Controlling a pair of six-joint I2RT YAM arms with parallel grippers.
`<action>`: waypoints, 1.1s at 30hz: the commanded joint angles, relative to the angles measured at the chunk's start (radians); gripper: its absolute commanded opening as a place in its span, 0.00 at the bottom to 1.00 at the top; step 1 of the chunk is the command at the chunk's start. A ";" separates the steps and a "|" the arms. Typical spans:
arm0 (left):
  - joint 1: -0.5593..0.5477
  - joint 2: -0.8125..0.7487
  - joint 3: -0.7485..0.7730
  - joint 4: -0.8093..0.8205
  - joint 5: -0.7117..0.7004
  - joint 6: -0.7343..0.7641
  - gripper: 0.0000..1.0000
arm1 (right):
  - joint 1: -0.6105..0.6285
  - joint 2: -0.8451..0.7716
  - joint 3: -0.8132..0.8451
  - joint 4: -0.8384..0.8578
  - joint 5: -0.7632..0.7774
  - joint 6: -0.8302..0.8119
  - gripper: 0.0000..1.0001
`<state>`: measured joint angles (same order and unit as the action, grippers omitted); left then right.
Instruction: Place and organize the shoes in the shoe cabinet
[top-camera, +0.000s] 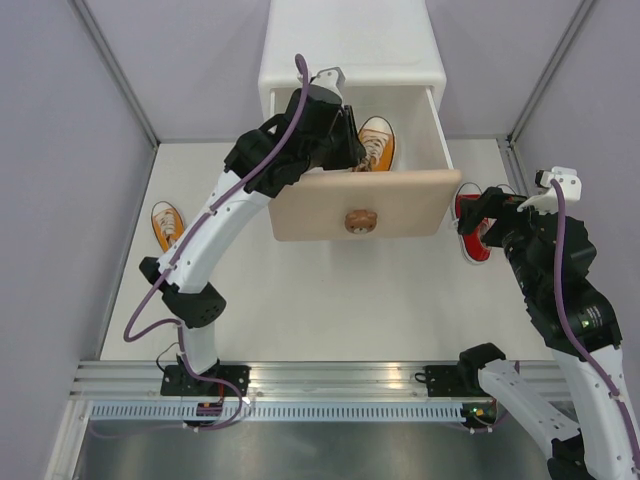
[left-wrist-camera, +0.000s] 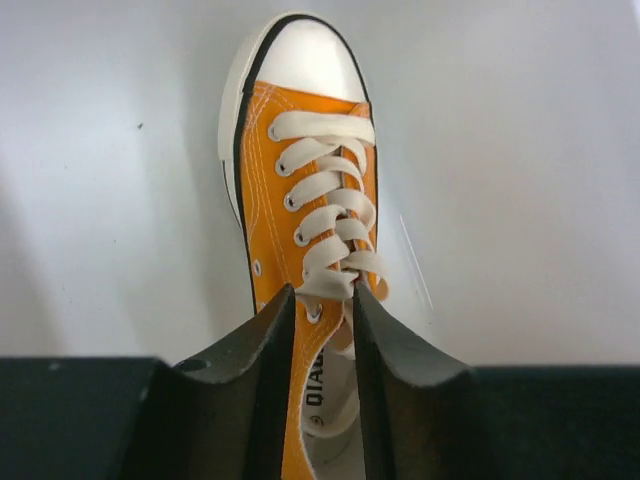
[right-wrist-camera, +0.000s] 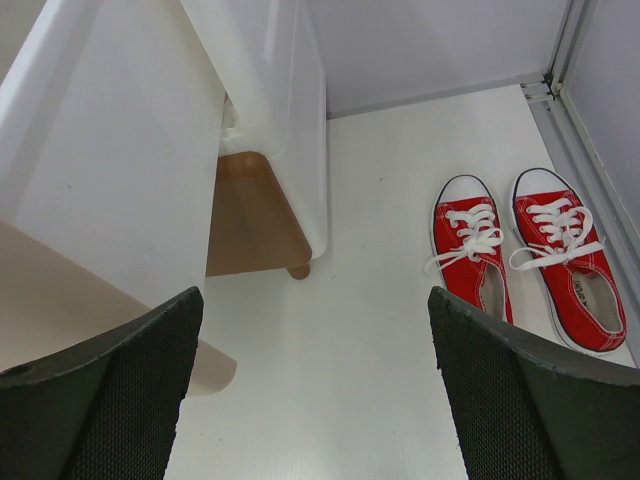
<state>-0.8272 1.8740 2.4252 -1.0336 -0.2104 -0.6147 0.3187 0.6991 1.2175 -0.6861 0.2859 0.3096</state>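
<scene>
The shoe cabinet stands at the back with its upper beige-fronted drawer pulled out. One orange shoe lies in that drawer, toe pointing away. My left gripper reaches into the drawer. In the left wrist view its jaws stand slightly apart on either side of the orange shoe's laced side wall. A second orange shoe lies on the floor at the left. A pair of red shoes sits side by side at the right, below my wide open right gripper.
The open drawer overhangs the middle of the floor, its bear knob facing me. The lower brown drawer front is closed. Grey walls close in both sides, and a metal rail runs along the near edge.
</scene>
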 joint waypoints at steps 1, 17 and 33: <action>-0.009 -0.015 0.040 0.066 -0.014 -0.030 0.36 | 0.005 -0.007 0.011 0.033 0.007 -0.004 0.97; -0.009 -0.081 0.008 0.069 -0.035 -0.020 0.71 | 0.005 -0.001 0.042 0.022 0.012 -0.001 0.97; -0.009 -0.174 -0.018 0.078 -0.024 0.004 0.91 | 0.005 0.004 0.082 0.007 0.015 -0.006 0.98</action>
<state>-0.8272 1.7454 2.4062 -0.9920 -0.2310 -0.6220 0.3187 0.6994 1.2655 -0.6899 0.2890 0.3096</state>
